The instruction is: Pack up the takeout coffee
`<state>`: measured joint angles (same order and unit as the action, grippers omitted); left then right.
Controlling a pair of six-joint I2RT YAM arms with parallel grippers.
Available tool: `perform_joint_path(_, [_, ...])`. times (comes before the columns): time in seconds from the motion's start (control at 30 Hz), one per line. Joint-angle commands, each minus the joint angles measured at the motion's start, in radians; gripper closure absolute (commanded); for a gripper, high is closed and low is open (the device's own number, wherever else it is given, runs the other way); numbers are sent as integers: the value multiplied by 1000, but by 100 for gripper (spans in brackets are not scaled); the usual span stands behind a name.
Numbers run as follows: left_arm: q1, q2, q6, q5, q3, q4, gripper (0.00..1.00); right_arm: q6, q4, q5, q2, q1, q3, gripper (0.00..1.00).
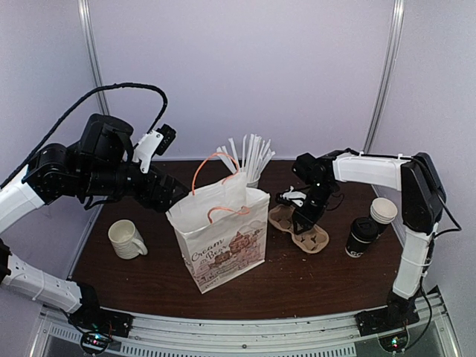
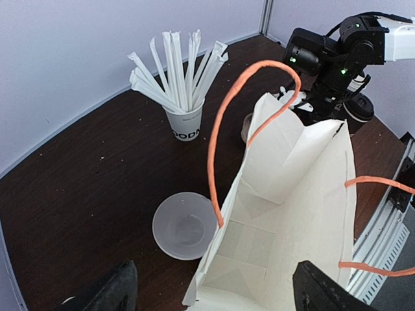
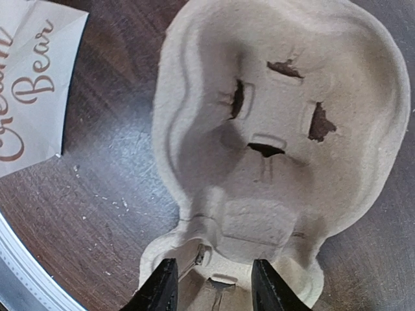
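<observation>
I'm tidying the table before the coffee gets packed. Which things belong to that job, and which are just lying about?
For the job: takeout coffee; paper bag; cardboard cup carrier, probably.
Lying about: cream mug; cup of stirrers; clear lid; white cup beside the coffee.

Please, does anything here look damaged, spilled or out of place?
Nothing is spilled. The cardboard cup carrier shows ragged holes in its pocket, which may be tears or cut-outs; I cannot tell. Pale crumbs lie scattered on the table beside it. The paper bag and the takeout coffee stand upright.
</observation>
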<state>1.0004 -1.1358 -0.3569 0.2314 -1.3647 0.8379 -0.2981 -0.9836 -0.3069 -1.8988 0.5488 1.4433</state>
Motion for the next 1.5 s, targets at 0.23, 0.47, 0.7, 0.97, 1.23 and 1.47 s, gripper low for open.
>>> perform_joint_path(0.23, [-2,4,-2,14,2,-24,13,26,-10,90,-35,11,80,60])
perform_joint_path(0.47, [-2,7,-1,10,7,-25,13,29,-36,105,-88,15,118,62])
perform_joint_path(0.7, [-2,30,-4,27,19,-21,13,29,-44,131,-98,28,112,60])
perform_joint_path(0.97, [-2,26,-4,20,20,-22,13,29,-53,149,-115,43,117,55])
perform_joint_path(1.23, [-1,24,-4,19,22,-22,13,30,-52,140,-120,43,123,59])
perform_joint_path(1.47, [-3,23,1,20,7,-17,13,27,-58,155,-77,43,120,65])
